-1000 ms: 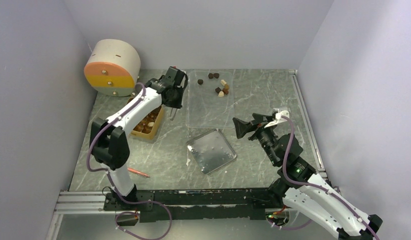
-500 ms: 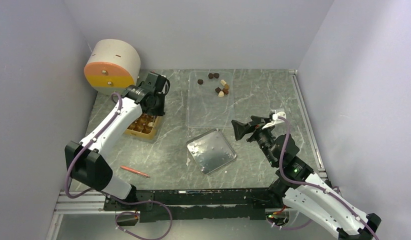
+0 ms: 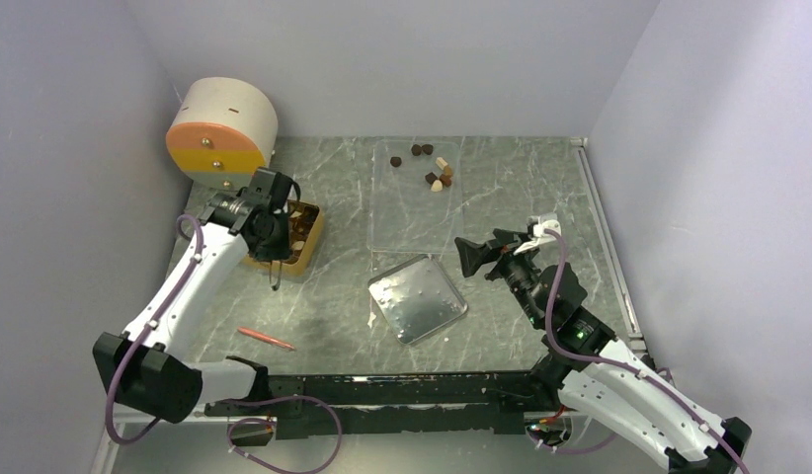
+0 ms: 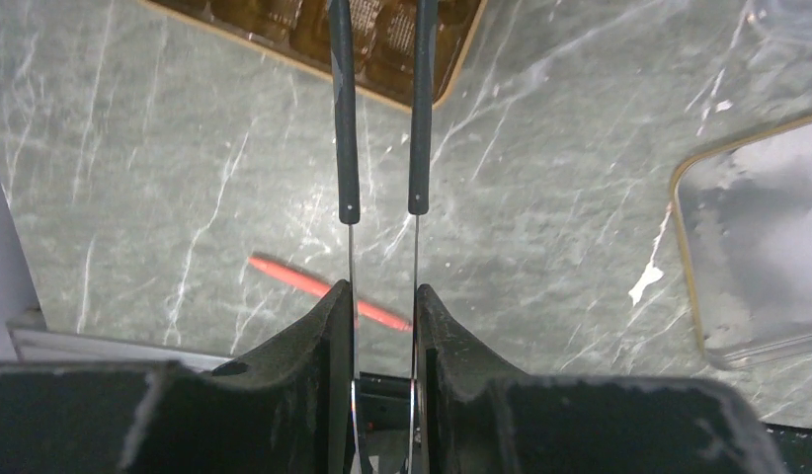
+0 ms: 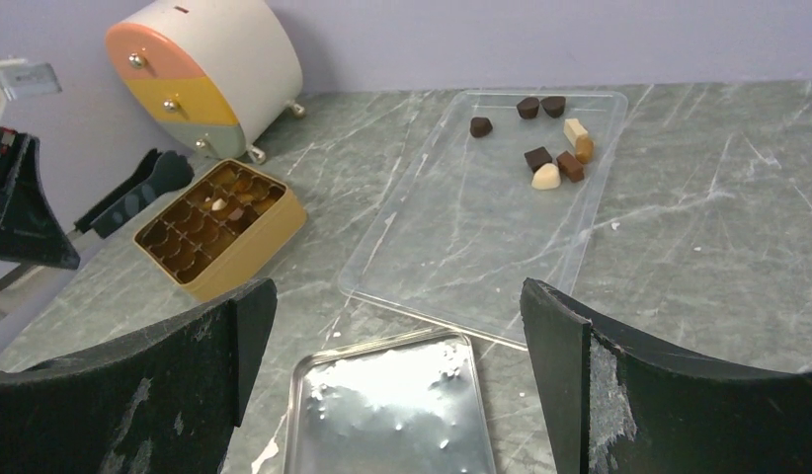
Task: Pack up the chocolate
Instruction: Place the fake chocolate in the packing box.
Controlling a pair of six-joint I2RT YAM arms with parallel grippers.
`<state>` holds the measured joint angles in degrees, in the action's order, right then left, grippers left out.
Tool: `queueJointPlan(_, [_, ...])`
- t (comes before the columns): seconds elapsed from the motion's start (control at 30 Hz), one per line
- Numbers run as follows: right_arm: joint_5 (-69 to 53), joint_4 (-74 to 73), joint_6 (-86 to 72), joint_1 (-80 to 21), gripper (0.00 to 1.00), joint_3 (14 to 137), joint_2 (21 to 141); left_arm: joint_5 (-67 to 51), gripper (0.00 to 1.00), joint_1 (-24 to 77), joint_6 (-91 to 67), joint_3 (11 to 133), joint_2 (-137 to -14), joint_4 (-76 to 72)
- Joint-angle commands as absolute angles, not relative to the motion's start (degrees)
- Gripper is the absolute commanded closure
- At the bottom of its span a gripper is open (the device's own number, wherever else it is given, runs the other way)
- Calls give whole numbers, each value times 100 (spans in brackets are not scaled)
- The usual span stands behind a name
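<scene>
Several chocolate pieces (image 3: 434, 170), dark, brown and cream, lie at the far end of a clear plastic tray (image 3: 412, 222); they also show in the right wrist view (image 5: 550, 163). The golden-tan compartment box (image 3: 301, 252) holds a few pieces (image 5: 224, 202). My left gripper (image 3: 267, 225) hovers over the box's near-left side, shut on thin black-tipped tweezers (image 4: 382, 118). The tweezer tips run out of frame over the box (image 4: 382, 59), so I cannot tell if they hold a piece. My right gripper (image 3: 473, 258) is open and empty above the table to the right of the metal tray (image 5: 382, 405).
A round white, orange and yellow drawer unit (image 3: 222, 133) stands at the back left. A red-orange pen (image 3: 267, 340) lies on the marble in front of the box. The metal tray (image 3: 418, 297) sits mid-table. Side walls close in left and right.
My left arm swung left and toward me from the clear tray's left edge to above the box, carrying the tweezers. The right gripper drifted slightly toward me.
</scene>
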<state>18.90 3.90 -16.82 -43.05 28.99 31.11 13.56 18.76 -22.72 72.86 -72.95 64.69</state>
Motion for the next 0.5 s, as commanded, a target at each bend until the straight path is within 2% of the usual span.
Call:
queueJointPlan(0.0, [1754, 707, -1568, -4298, 0, 2945, 3144, 1393, 77, 1742, -2494, 7113, -7082, 6741])
queueJointPlan(0.47, [1965, 609, -1458, -4298, 0, 2802, 2725, 1073, 74, 1611, -2418, 6915, -7600, 6465])
